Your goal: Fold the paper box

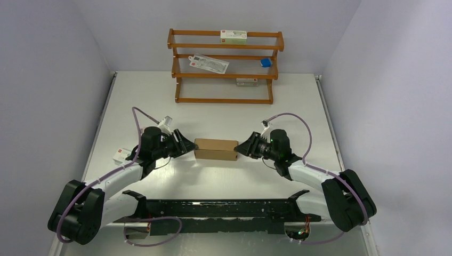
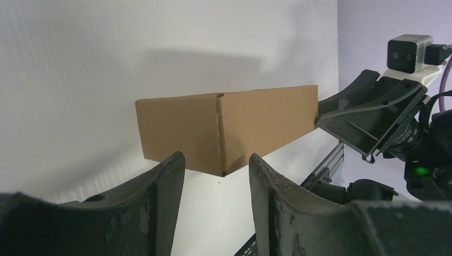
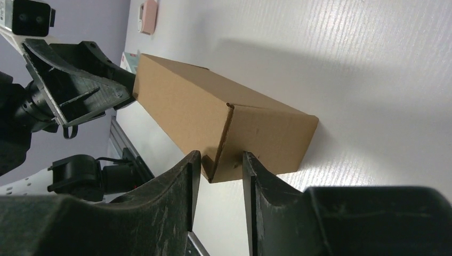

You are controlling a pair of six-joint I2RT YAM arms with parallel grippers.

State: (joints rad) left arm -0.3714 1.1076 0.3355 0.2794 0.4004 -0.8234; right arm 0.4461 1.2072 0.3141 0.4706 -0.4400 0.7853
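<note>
Paper box (image 1: 216, 149) lies folded into a closed brown block near the middle of the desk (image 1: 224, 112), set lengthwise between the arms; left pincer (image 1: 189, 145) and right pincer (image 1: 240, 148) each touch one end, jaws parted, clasping nothing

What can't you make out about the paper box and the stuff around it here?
- Ends of the paper box: top view, left gripper and right gripper cover them.
- Its underside: every view, lying against the table.
- Print on the cartons on the rack: top view, too small.
</note>
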